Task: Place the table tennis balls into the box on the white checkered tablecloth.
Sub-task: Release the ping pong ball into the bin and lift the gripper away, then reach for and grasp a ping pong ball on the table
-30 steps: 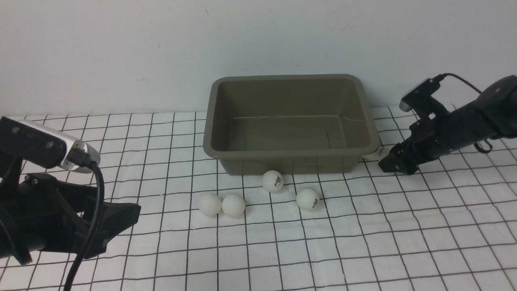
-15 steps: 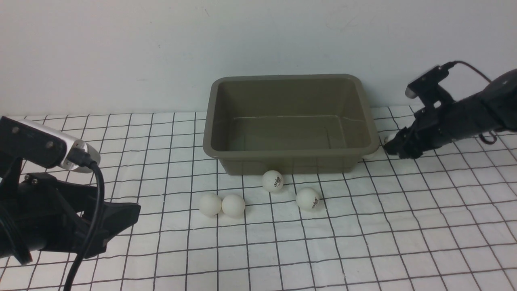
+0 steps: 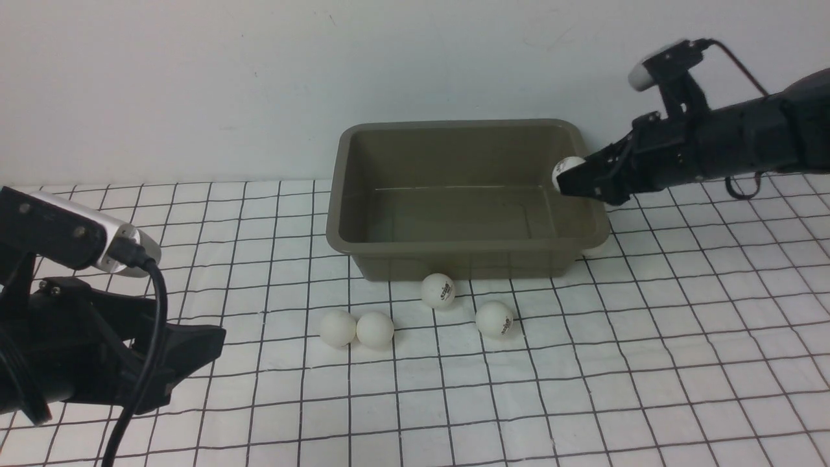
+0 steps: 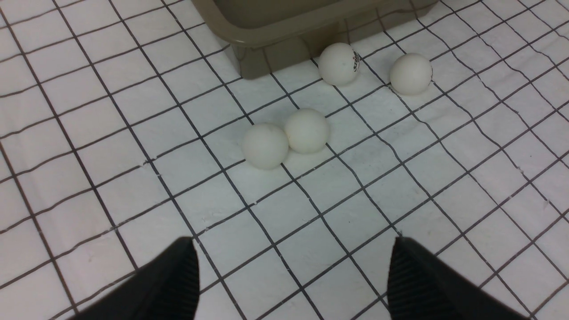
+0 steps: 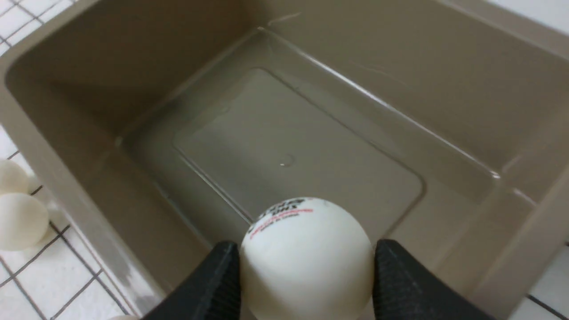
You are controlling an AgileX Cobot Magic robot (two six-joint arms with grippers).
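A white cloth gridded with thin black lines (image 3: 648, 363) runs back to a plain pale wall (image 3: 194, 78). Near the cloth's far edge stands the rectangular olive-grey plastic box (image 3: 454, 245). Over the box's right end, the right gripper (image 3: 572, 180) pinches 1 small white table tennis ball (image 3: 563, 167) with printed lettering. 4 more balls lie before the box's near wall: a touching pair (image 3: 338, 327), a logo ball (image 3: 438, 290) just beside the wall, and another logo ball (image 3: 494, 318) apart. Toward the cloth's left near corner, the left gripper (image 4: 293, 249) hangs with jaws wide, holding nothing.
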